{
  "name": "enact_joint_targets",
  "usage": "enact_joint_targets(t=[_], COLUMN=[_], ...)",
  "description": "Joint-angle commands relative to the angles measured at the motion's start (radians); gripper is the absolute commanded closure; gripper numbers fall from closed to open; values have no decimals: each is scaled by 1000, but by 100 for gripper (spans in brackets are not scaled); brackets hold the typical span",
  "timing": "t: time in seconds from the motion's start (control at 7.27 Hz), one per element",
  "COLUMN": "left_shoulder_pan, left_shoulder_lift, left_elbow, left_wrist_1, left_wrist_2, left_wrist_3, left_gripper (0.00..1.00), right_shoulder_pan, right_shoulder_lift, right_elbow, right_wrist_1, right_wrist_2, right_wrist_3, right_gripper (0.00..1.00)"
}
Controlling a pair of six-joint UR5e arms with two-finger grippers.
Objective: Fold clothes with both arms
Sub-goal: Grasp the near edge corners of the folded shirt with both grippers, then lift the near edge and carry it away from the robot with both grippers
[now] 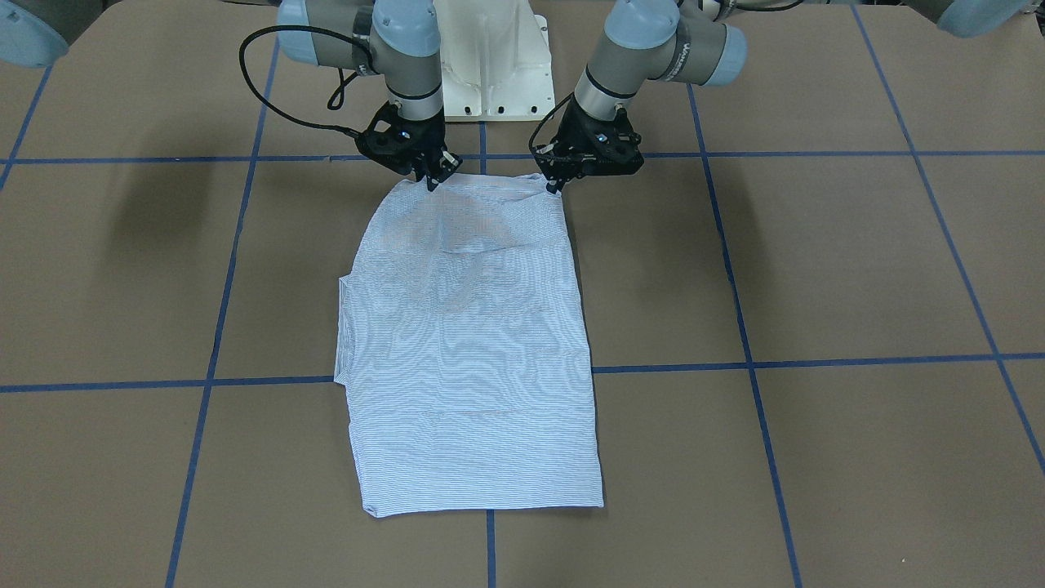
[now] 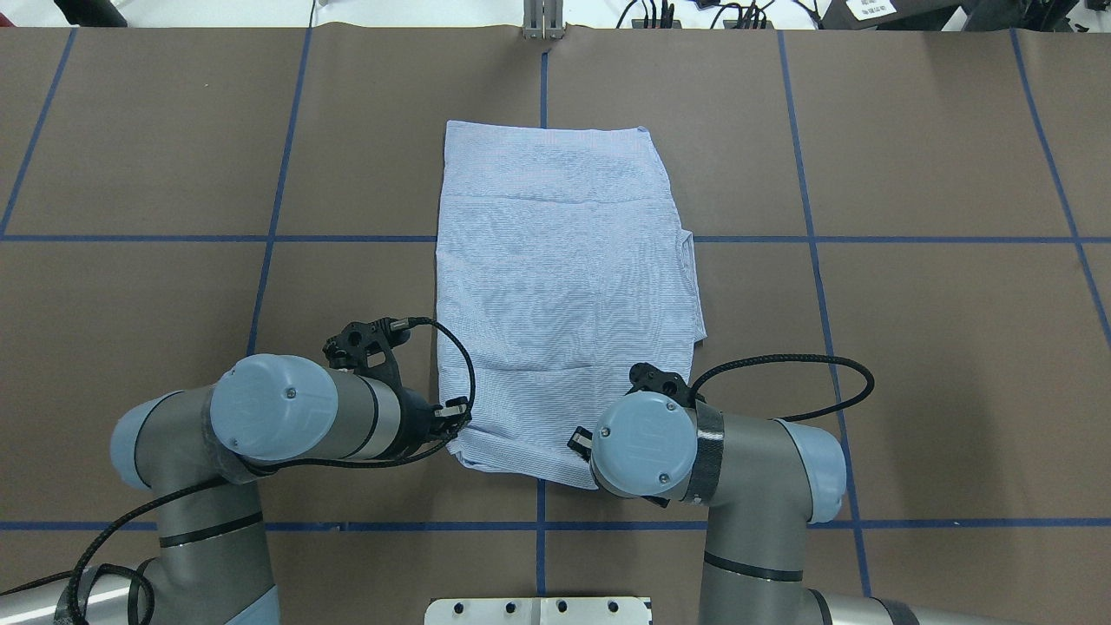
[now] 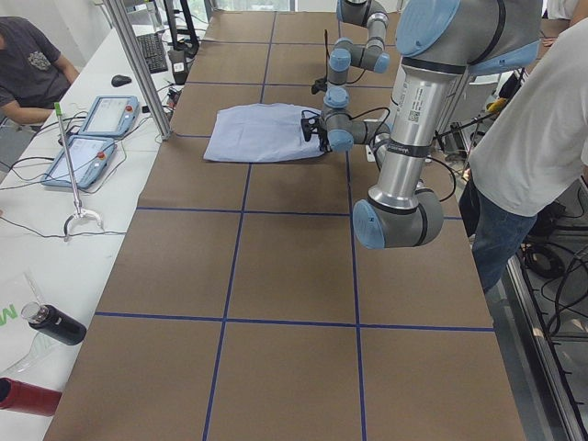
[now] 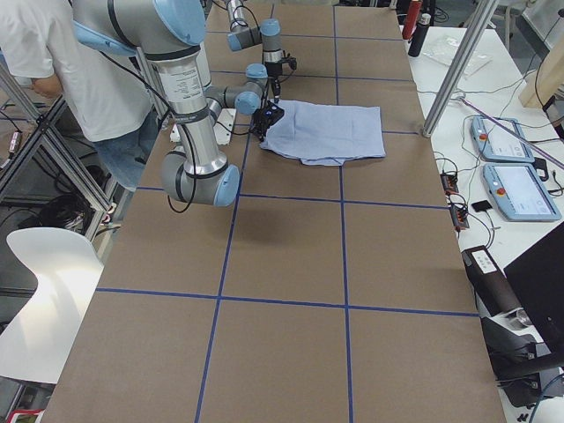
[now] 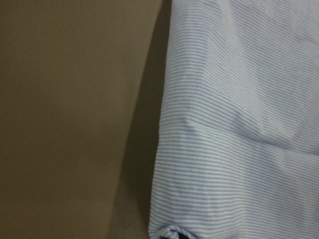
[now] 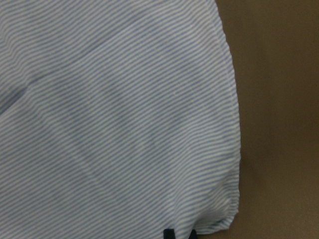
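Half done, seemingly: left gripper (image 1: 558, 181) is shut and right gripper (image 1: 433, 175) is closing on the narrowed shirt (image 1: 469, 343) at its corners nearest the pedestal (image 1: 494, 73); crosswise folding is remaining.

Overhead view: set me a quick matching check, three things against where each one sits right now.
Things:
1. left gripper
2. right gripper
3. shirt

Places:
A. at the shirt's near corner on the view's right
B. lying folded across the centre tape line
C. at the shirt's near corner on the view's left

Pairs: 1-C; 2-A; 3-B
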Motion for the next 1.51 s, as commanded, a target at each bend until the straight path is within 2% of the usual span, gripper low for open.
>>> enact_joint_targets(t=[0.0,0.27,0.55,0.69,0.82,1.1,1.37], left_shoulder_pan=[0,-3,-3,-2,7,12,61], left_shoulder_lift=[-1,-1,9,19,10,10,7], left_elbow=[0,-8,-37,-102,-189,-348,-452], left_wrist_1=[0,-1,2,67,210,404,536], left_wrist_2=[0,-2,-17,-75,-118,-164,-242], left_wrist_3=[1,1,0,0,0,-10,-22], left_gripper=[100,100,100,100,100,100,100], right_shoulder_pan=[6,14,17,18,20,50,102], right_shoulder_lift=[7,3,-34,-63,-68,-69,-88], right_elbow=[2,40,144,224,250,280,350], right_wrist_1=[1,0,-2,-9,-11,-12,-14], right_wrist_2=[0,4,67,119,191,321,518], right_wrist_3=[84,92,83,80,80,78,78], right_gripper=[100,100,100,100,100,100,100])
